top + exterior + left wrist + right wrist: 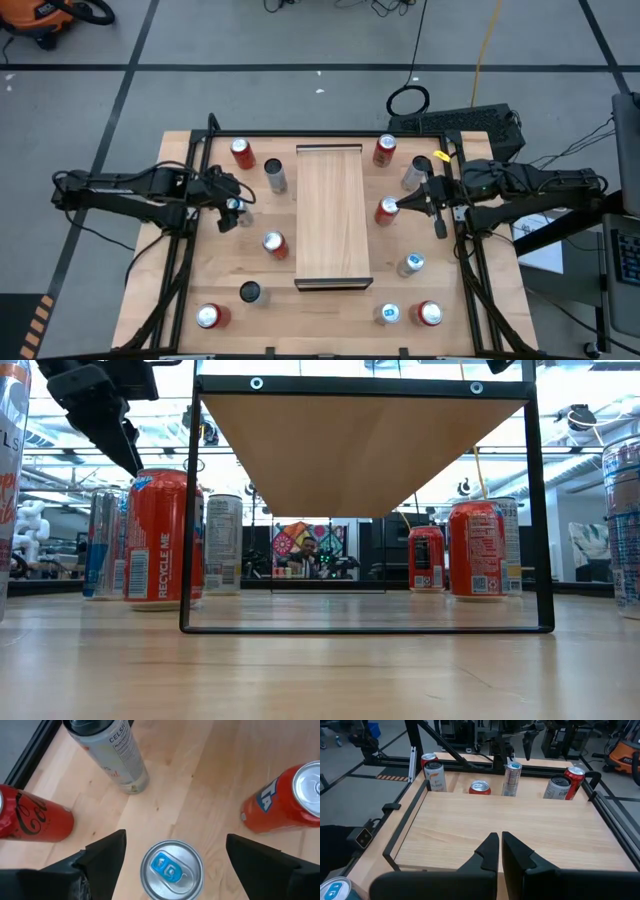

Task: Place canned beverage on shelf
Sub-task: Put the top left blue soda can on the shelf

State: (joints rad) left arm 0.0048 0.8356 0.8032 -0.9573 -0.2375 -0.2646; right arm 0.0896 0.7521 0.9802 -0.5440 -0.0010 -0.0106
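Lowering straight down looks like the right move for the left gripper [175, 838], with its fingers [107, 852] spread wide and holding nothing, one on each side of the silver can with the blue tab [171, 869]. Judged as the approach to a grasp, not yet a grip. Best to keep the can centred between the two fingers, to descend until the pads reach the can's wall below the rim, and only then to close. Worth closing evenly, so as not to push the can sideways or tip it.

Should also mind the neighbours: a grey Celsius can [117, 757], a red cola can [30, 817] and an orange-red can [285, 800], all near but apart from the target. Looks like enough room for the open fingers.

Standing upright on the tabletop directly beneath the left gripper, not touching it, to the left of the shelf [328, 215]. Seen in the low view as a pale board raised on a black frame, so a clear lift above board height seems needed before carrying across. Nothing on the shelf as yet.

Waiting at the shelf's right edge: the right gripper [500, 842], fingers pressed together and empty, just beside a red can [388, 210].
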